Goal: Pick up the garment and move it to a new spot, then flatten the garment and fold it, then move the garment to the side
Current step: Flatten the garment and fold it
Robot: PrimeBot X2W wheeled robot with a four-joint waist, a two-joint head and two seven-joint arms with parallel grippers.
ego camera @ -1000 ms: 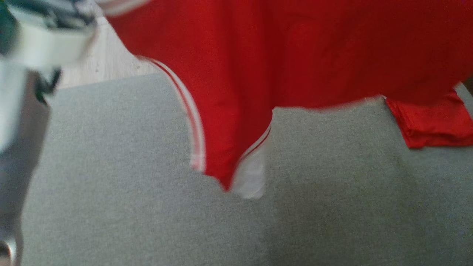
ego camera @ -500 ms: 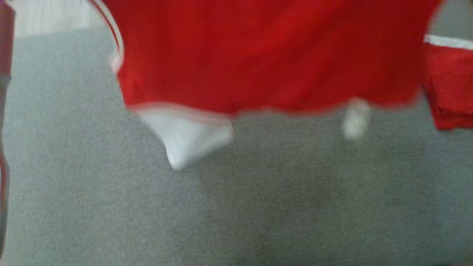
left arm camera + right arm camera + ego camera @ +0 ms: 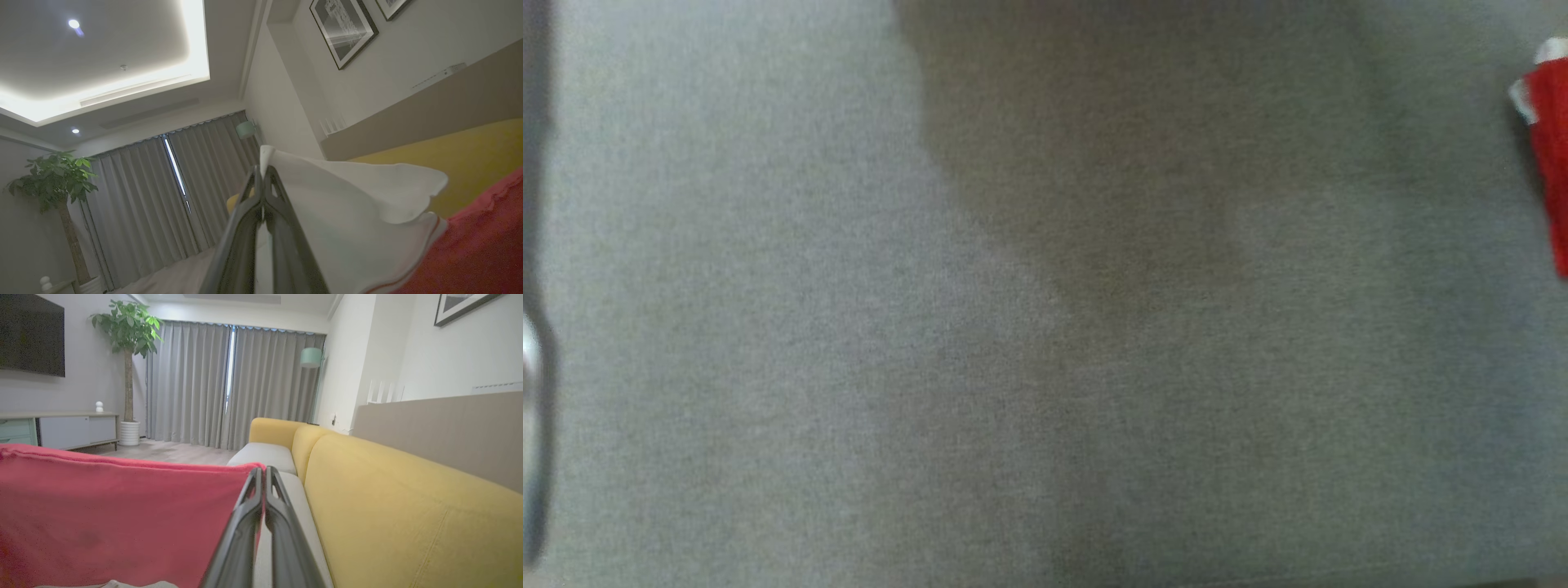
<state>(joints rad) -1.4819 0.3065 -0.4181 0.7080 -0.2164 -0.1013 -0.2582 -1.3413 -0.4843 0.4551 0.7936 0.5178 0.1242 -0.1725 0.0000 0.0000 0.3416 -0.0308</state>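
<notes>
**Change of state.** One second ago the garment hung across the upper part of the head view, with its striped trim and one white sleeve trailing just above the grey upholstered surface (image 3: 768,327). That area now shows bare upholstery under a broad shadow (image 3: 1127,180). The whole picture has also shifted: the plain red folded garment (image 3: 1553,163) now sits at the right edge. Part of the change is therefore camera movement.

**Meaning for the task.** The garment appears to be lifted clear of the surface and held up between the two arms. This puts the task in the carry stage of the first step. Laying down, flattening and folding are still to do.

**Left fingers** (image 3: 243,237). They are fully closed, tip against tip, and pinch the edge of the garment (image 3: 347,204) at a white sleeve. The sleeve fans out to the right of the tips. The red body with its striped seam falls away below and to the right.

**Right fingers** (image 3: 245,531). They are fully closed and pinch the upper edge of the red body (image 3: 122,514). The cloth stretches away to the left as a taut, near-level sheet. The yellow sofa back (image 3: 388,506) runs alongside to the right, apart from the cloth.

**Location of the garment.** It is suspended between the two grips and, judging by the shadow, above the grey surface.
</notes>
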